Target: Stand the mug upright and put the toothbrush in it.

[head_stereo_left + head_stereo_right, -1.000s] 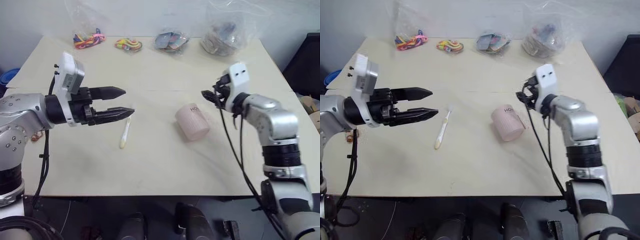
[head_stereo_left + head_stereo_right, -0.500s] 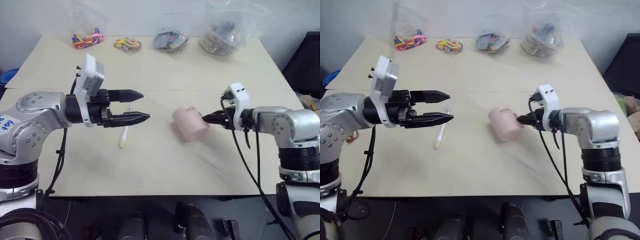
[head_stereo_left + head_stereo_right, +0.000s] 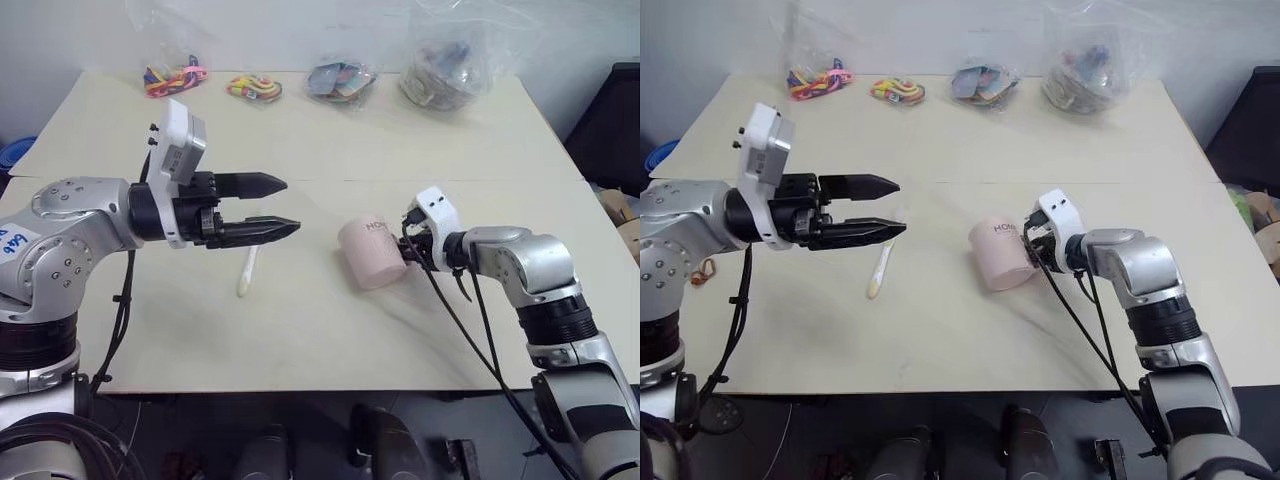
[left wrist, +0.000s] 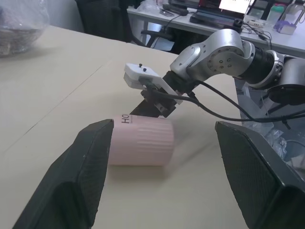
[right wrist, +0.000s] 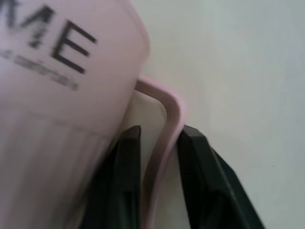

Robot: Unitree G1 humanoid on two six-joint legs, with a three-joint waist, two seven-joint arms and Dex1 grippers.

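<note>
The pale pink mug point(image 3: 368, 256) lies on its side at the table's middle, lettered end toward the back. My right gripper point(image 3: 408, 248) is at its right end, shut on the handle point(image 5: 164, 143), with one black finger point(image 5: 127, 157) on each side of the loop. The white toothbrush point(image 3: 247, 273) lies flat to the mug's left. Above it my left gripper point(image 3: 290, 205) hovers level and open, holding nothing, pointing toward the mug point(image 4: 140, 142).
Several clear bags stand along the table's back edge: coloured bands point(image 3: 173, 78), another bundle point(image 3: 255, 88), a packet bag point(image 3: 342, 80) and a large bag point(image 3: 445, 72). A brown strap point(image 3: 702, 270) lies at the left edge. Bare tabletop point(image 3: 300, 340) lies in front.
My right gripper came down and to the left, then shut on the mug's handle. The mug slid slightly left. My left gripper stayed open above the toothbrush.
</note>
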